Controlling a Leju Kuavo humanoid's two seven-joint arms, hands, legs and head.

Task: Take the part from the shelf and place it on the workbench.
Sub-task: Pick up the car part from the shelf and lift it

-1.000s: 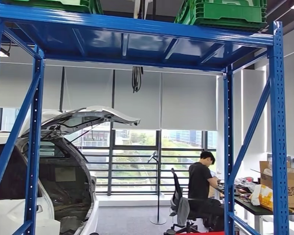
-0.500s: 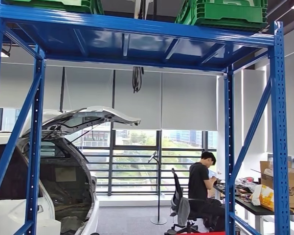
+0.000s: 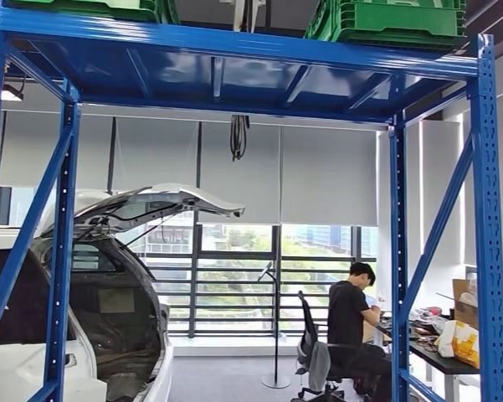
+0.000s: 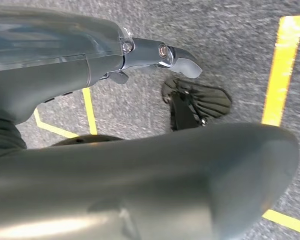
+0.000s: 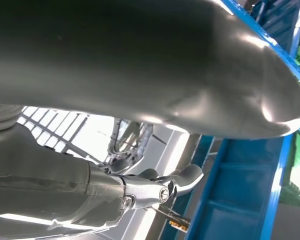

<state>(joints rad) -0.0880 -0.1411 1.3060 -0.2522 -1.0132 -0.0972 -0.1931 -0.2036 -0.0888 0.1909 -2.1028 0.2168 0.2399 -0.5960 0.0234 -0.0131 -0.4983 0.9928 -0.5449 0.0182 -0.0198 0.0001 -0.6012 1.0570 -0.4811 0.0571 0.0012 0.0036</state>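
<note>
Head view: blue shelf (image 3: 236, 50) frame spans the scene; green crates (image 3: 393, 18) rest on its top level. The part cannot be identified. Behind — a white car (image 3: 103, 293) with raised hatch; a seated person (image 3: 350, 322) at a desk.

Left wrist view: left hand (image 4: 148, 165) over grey floor, fingers extended and apart, holding nothing.

Right wrist view: right hand (image 5: 141, 75) beside the shelf — fingers extended and apart, holding nothing.

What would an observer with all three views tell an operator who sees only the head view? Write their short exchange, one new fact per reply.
Operator: My view has the blue shelf. Where is the left hand?
Observer: The left hand hangs over grey floor marked with yellow tape.
Operator: Is it holding anything?
Observer: No, its fingers are apart and it holds nothing.
Operator: And the right hand?
Observer: The right hand is close to the blue shelf, also holding nothing.
</note>
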